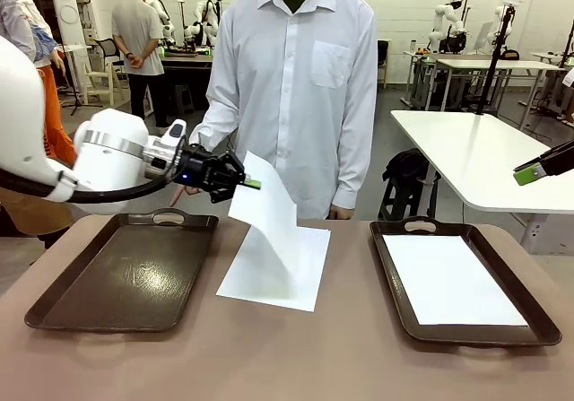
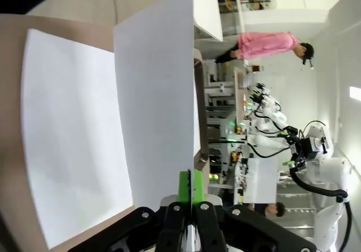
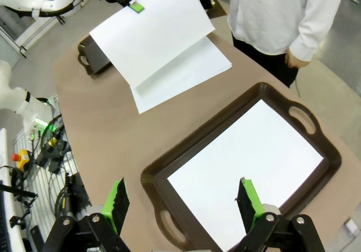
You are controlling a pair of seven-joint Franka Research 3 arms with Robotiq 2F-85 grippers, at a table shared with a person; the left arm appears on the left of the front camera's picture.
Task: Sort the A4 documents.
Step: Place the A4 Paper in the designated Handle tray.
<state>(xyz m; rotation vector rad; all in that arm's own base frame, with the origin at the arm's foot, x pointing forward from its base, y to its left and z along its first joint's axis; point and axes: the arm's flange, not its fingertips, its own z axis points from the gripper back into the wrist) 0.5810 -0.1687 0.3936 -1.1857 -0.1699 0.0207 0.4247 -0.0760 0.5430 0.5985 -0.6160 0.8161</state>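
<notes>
My left gripper point(image 1: 251, 184) is shut on the edge of one A4 document point(image 1: 269, 217). It holds that sheet raised and curling above a second sheet point(image 1: 278, 275) that lies flat on the table's middle. In the left wrist view the green pads point(image 2: 190, 184) pinch the lifted sheet's point(image 2: 155, 94) edge, with the flat sheet point(image 2: 67, 139) beyond. A third sheet point(image 1: 448, 280) lies in the right dark brown tray point(image 1: 390, 280). My right gripper point(image 3: 181, 202) hovers open above that tray point(image 3: 208, 133) and its sheet point(image 3: 248, 162), and it also shows at the right edge point(image 1: 529, 174) of the front view.
The left dark brown tray point(image 1: 126, 275) stands with nothing in it, below my left arm. A person in a white shirt stands at the far edge, one hand point(image 1: 339, 213) near the table. A white table point(image 1: 484, 159) stands behind at the right.
</notes>
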